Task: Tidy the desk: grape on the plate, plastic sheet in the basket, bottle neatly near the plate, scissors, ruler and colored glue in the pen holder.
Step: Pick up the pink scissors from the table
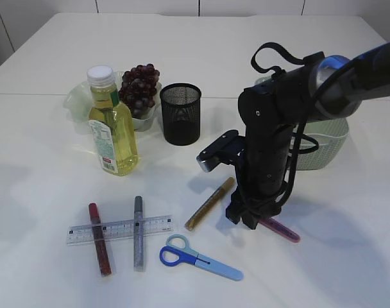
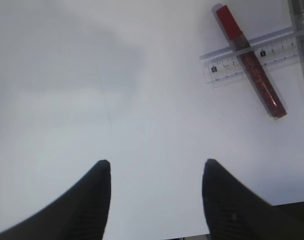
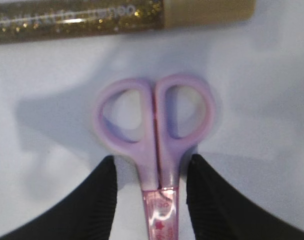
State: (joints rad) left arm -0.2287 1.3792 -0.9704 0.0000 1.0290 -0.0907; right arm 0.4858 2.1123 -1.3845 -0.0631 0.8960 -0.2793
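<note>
The white surface [image 1: 47,160] carried all items. The right arm [image 1: 272,128] stood over the purple scissors [image 3: 154,125], its pincer [image 3: 151,197] apart with one finger either side of the shanks; contact could not be confirmed from the wrist view. The basket [image 1: 326,144] sat behind that arm. The bottle [image 1: 113,122] stood beside the plate [image 1: 76,102] holding the grapes [image 1: 140,83], with the pen holder [image 1: 180,112] just right. The ruler [image 1: 118,229] lay over red glue [image 1: 99,240] and grey glue [image 1: 138,234]. Gold glue [image 1: 210,203] and blue scissors [image 1: 201,258] lay nearby. The left pincer [image 2: 156,200] hung apart, empty.
</note>
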